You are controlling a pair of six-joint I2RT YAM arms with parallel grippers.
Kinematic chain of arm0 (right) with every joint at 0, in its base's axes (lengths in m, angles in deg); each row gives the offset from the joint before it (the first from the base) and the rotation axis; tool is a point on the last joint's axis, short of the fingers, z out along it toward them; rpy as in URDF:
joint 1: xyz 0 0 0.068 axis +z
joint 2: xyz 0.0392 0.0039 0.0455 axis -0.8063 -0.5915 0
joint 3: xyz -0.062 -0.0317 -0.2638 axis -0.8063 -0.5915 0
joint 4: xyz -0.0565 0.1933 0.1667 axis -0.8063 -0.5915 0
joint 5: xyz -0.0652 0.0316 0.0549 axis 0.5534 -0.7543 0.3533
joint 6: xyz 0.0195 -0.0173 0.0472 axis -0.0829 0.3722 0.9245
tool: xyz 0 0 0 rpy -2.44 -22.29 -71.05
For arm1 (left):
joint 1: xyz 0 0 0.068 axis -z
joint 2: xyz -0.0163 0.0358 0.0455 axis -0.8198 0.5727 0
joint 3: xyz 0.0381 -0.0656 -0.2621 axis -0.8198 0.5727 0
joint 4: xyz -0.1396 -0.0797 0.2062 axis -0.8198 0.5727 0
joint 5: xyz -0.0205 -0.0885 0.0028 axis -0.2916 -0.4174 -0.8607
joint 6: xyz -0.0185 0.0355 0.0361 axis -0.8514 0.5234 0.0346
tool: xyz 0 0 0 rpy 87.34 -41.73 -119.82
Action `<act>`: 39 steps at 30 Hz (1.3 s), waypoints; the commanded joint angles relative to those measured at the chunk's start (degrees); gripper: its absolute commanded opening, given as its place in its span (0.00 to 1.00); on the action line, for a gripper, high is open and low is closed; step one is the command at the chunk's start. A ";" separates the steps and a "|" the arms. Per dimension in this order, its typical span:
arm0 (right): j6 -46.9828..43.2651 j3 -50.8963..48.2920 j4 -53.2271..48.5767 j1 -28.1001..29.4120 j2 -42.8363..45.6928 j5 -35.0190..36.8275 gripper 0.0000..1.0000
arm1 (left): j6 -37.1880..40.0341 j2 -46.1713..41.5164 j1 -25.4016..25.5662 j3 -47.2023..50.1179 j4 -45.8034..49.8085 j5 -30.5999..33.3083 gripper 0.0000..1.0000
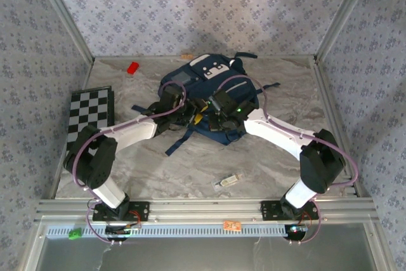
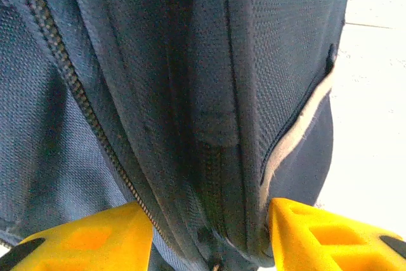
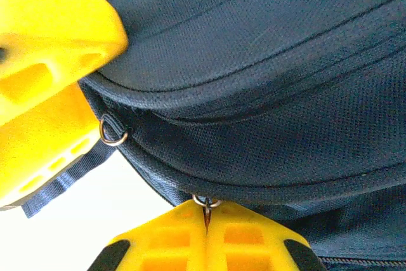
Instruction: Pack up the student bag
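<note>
Right gripper (image 3: 206, 220) clenches the backpack's (image 1: 216, 84) zipper pull (image 3: 206, 204); left gripper (image 2: 212, 233) straddles the bag's near edge (half-parted, grip uncertain).

Even bright overhead light, soft shadows beneath the arms, surface (image 2: 374, 93) washed out white in wrist views, near yellow fingers (image 3: 51, 61) blurred

Bag (image 1: 212, 87) mid-table; checkerboard (image 1: 89, 115) left of it.
</note>
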 commanded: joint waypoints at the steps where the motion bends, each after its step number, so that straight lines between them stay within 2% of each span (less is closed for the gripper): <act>1: 0.86 -0.21 1.94 -0.08 -0.99 -0.60 0.00 | -3.37 0.98 1.04 -0.29 -3.07 3.66 0.45; 4: 1.13 -0.13 1.87 -0.09 -1.17 -0.41 0.00 | -4.00 1.49 1.64 -0.15 -2.56 6.19 0.38; 7: 1.44 0.31 0.46 -0.05 -0.84 0.67 0.00 | -3.20 1.87 1.52 -0.67 -1.48 7.97 0.23; 12: 0.81 -1.42 -3.83 -1.48 2.56 2.83 0.00 | 0.77 1.45 -0.01 -3.08 5.77 8.13 0.01; 17: -3.49 -5.80 -6.27 -7.21 6.17 3.51 0.00 | 6.79 0.91 -3.06 -5.45 10.24 4.51 0.00; 21: -8.40 -6.46 -9.71 -7.47 7.27 9.37 0.00 | 14.33 1.66 -5.66 -9.90 15.02 0.71 0.00; 23: -9.30 -6.62 -10.22 -7.23 7.55 9.30 0.00 | 16.41 2.12 -6.71 -12.02 16.91 -0.46 0.00; 29: -9.06 -4.39 -5.58 0.72 5.72 3.60 0.00 | 24.07 4.34 -10.09 -17.20 17.89 -2.13 0.00; 32: -4.99 -1.49 -0.32 4.53 1.74 -0.44 0.00 | 27.09 7.37 -11.65 -20.49 17.16 -6.88 0.00; 34: -4.01 2.37 0.10 5.69 -1.69 -1.60 0.00 | 26.52 7.64 -12.44 -20.19 15.92 -8.72 0.09; 38: -2.95 4.25 -1.93 5.60 -3.53 1.17 0.00 | 26.46 3.19 -13.29 -15.86 14.39 -8.51 0.46; 39: -2.57 3.37 -1.56 5.11 -2.86 1.55 0.00 | 26.15 1.83 -13.38 -14.84 15.23 -8.09 0.48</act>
